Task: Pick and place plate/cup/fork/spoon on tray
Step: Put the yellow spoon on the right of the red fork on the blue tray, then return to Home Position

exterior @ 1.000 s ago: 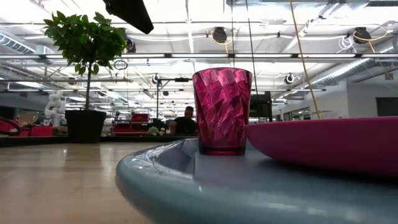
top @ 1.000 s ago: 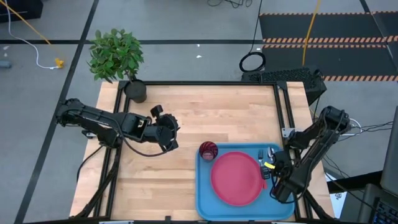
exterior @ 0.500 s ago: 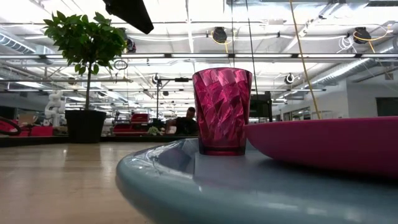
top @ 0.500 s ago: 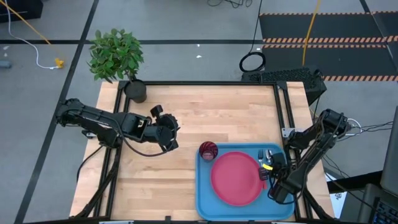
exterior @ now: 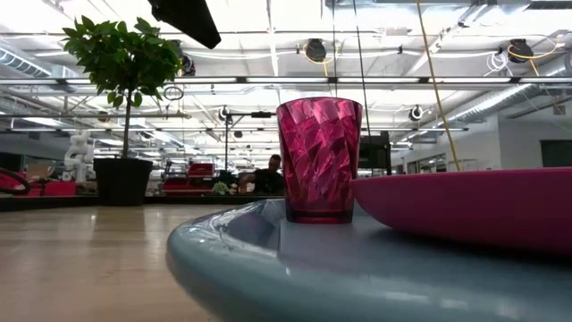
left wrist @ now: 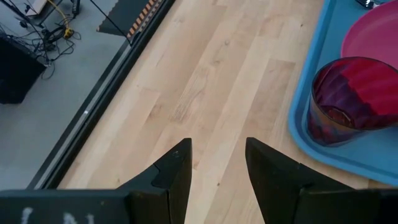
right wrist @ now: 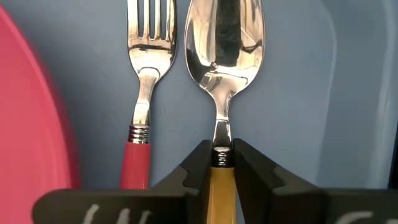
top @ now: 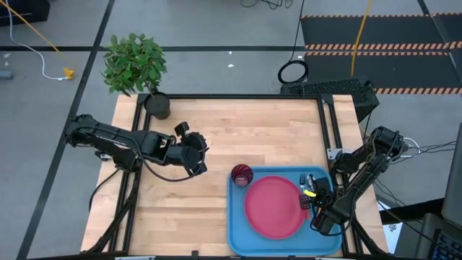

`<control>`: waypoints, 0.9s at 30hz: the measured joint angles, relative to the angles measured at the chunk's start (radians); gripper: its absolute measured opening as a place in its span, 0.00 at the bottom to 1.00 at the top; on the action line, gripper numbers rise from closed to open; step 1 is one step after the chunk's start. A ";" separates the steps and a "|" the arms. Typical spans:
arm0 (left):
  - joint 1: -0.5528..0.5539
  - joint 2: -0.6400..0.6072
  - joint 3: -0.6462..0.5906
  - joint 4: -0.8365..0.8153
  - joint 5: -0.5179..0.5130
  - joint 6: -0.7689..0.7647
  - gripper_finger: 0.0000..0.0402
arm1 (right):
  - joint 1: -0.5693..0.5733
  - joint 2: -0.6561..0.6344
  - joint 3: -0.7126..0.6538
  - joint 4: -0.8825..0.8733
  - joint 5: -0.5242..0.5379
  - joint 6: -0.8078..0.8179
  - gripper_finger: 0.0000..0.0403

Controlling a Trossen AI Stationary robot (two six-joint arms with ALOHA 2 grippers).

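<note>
The light-blue tray (top: 238,224) lies at the table's near right. On it are the pinkish-red plate (top: 273,207), the dark red cup (top: 241,174) upright at its far left corner, and the fork (right wrist: 148,74) beside the plate. My right gripper (right wrist: 219,149) is over the tray's right side (top: 312,196), shut on the orange-handled spoon (right wrist: 225,43), which runs parallel to the fork. My left gripper (left wrist: 217,162) is open and empty over bare wood left of the tray (top: 195,155). The cup (left wrist: 351,102) shows off to its side. My right gripper pinches the spoon's orange handle at its end by the metal neck (right wrist: 219,167), one finger on each side. The fingers come from above, pointing down, across the handle. The spoon is level, bowl toward the table's far edge; I cannot tell whether it rests on the tray.
A potted plant (top: 155,105) stands at the table's far left corner. Bare wood (top: 245,130) lies between it and the tray. The low view shows the cup (exterior: 319,161) and the plate's rim (exterior: 465,206) on the tray's edge (exterior: 268,259).
My right gripper has moved down a little over the tray, still shut on the spoon. My left arm has kept still.
</note>
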 joint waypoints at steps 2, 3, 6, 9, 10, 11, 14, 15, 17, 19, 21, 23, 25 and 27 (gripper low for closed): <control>0.000 0.000 0.000 0.000 0.000 0.000 0.38 | 0.000 0.000 0.000 0.000 0.000 -0.001 0.14; 0.000 0.000 0.000 0.000 0.000 0.000 0.38 | 0.000 0.000 0.000 0.000 0.000 -0.001 0.15; 0.001 0.000 0.000 0.000 0.000 0.000 0.38 | 0.000 -0.003 0.000 -0.004 0.000 -0.005 0.19; 0.001 0.000 0.000 0.000 0.000 0.000 0.38 | 0.000 -0.012 0.000 -0.003 0.000 -0.007 0.23; 0.001 0.000 0.000 0.000 0.000 0.000 0.38 | 0.000 -0.018 0.000 -0.001 0.000 -0.009 0.24; 0.001 0.000 0.000 0.000 0.000 0.000 0.38 | 0.000 -0.024 0.000 0.001 0.000 -0.014 0.25; 0.001 0.000 0.000 0.000 0.000 0.000 0.38 | 0.000 -0.056 0.000 -0.004 0.002 -0.034 0.28; 0.001 0.000 0.000 0.000 0.000 0.000 0.38 | 0.000 -0.071 0.000 -0.008 0.004 -0.045 0.29; 0.001 0.000 0.000 0.000 0.000 0.002 0.38 | 0.000 -0.113 0.000 -0.019 0.041 -0.081 0.30; 0.001 0.000 0.000 0.003 0.000 0.008 0.38 | 0.000 -0.165 0.000 -0.018 0.116 -0.135 0.30; 0.001 0.000 0.000 0.006 0.000 0.018 0.38 | -0.001 -0.229 0.001 -0.018 0.194 -0.212 0.30; 0.001 0.000 0.000 0.021 0.000 0.039 0.38 | -0.005 -0.297 0.002 -0.028 0.265 -0.300 0.30; 0.001 0.000 0.000 0.052 0.000 0.072 0.38 | -0.015 -0.366 0.002 -0.045 0.335 -0.401 0.30; 0.001 0.000 0.000 0.090 0.000 0.111 0.38 | -0.025 -0.429 0.002 -0.075 0.413 -0.512 0.30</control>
